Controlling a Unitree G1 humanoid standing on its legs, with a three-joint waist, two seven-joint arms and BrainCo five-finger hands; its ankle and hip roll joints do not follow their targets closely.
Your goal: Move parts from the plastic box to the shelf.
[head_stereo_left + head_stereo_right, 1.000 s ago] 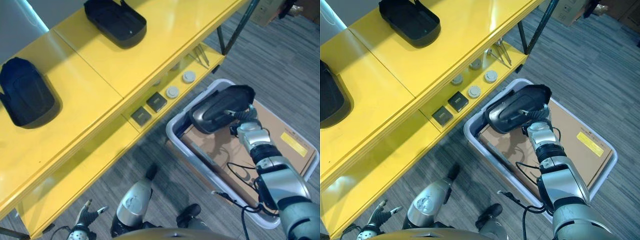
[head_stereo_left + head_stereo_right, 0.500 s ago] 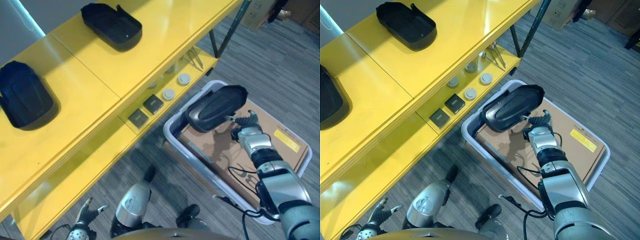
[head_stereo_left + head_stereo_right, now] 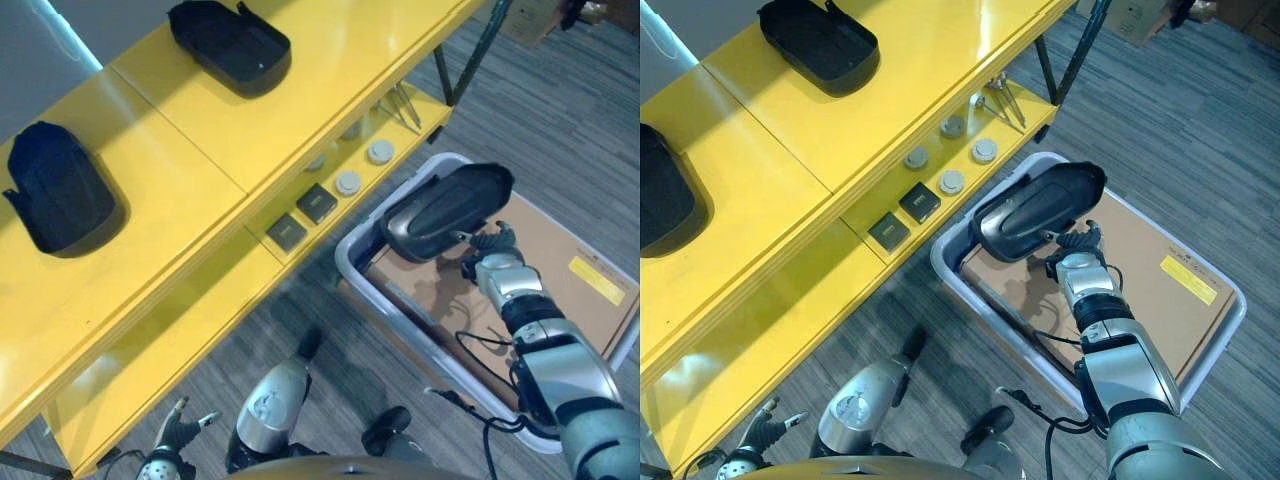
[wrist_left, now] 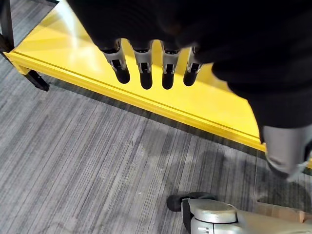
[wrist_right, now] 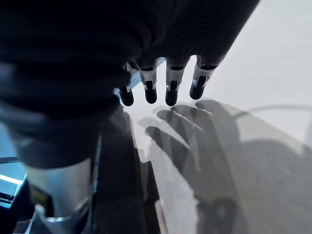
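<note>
**Black part resting in the plastic box**

The right hand (image 3: 493, 262) is open beside a black moulded part (image 3: 447, 209), which is lying at the far-left corner of the plastic box (image 3: 356, 262). From the head views the fingers are looking spread open beside the part's rim; the right wrist view is showing them fairly straight, so there is no grip yet. The part is looking like a stiff, hollow shell, probably light but bulky and smooth, so it may pivot about a one-edge hold; a grip on the rim wall near its middle would steady it. Two similar parts (image 3: 58, 188) (image 3: 231, 44) are lying on the yellow shelf (image 3: 330, 70). The left hand (image 4: 153, 68) is hanging low with fingers apart, holding nothing.
</note>
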